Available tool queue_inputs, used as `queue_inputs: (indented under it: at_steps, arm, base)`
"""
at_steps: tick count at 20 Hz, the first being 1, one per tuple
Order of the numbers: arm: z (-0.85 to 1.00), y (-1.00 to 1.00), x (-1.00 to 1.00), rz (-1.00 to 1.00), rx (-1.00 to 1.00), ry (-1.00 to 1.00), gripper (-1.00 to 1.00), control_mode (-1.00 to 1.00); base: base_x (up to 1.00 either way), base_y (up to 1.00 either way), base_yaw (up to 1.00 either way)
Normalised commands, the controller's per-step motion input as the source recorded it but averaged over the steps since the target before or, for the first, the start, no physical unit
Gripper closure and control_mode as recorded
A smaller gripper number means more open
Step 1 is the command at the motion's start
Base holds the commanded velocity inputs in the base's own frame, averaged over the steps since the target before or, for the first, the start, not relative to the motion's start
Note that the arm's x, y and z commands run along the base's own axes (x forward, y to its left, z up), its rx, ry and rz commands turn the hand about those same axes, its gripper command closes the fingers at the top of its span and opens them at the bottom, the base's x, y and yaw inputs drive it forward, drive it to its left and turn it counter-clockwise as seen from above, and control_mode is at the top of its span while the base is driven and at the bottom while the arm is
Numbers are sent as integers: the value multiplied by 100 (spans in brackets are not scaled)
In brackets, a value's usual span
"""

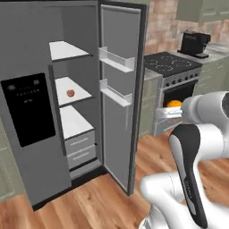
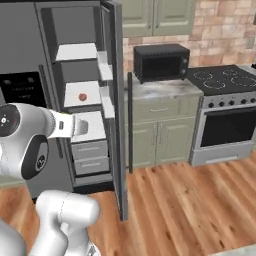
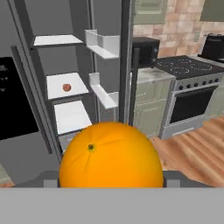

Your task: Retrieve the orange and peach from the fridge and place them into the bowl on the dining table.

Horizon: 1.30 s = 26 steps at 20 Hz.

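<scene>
My gripper [image 1: 171, 111] is shut on the bright orange [image 1: 174, 103], held out in front of the open fridge [image 1: 27, 44]. In the hand view the orange [image 3: 111, 155] sits large between the fingertips. The fridge's right door [image 1: 120, 89] stands wide open. The pinkish-red peach [image 1: 70, 93] lies alone on the middle white shelf, also seen in the right base view [image 2: 82, 97] and the hand view [image 3: 66, 87]. The bowl and the dining table are out of view.
The open door [image 2: 116, 115] juts into the wooden floor [image 2: 190, 200]. To the right are a stove with oven [image 2: 227, 115], a black microwave [image 2: 161, 62] on the counter, green cabinets [image 2: 157, 135] and a coffee machine [image 1: 194, 44].
</scene>
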Motion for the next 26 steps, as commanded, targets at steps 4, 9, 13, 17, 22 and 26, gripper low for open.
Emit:
queue_inputs:
  at_steps: [4,9,13,17,22,26]
  arm:
    - [0,0,0,0,0,0,100,100]
    - [0,0,0,0,0,0,100,100]
    - [0,0,0,0,0,0,100,100]
    - [0,0,0,0,0,0,100,100]
    - [0,0,0,0,0,0,100,100]
    - [0,0,0,0,0,0,100,100]
  base:
    - [-100,8,-56]
    - [-100,2,-56]
    - [-100,0,-55]
    - [-100,-11,-54]
    - [-66,-50,-47]
    - [-21,-86,-36]
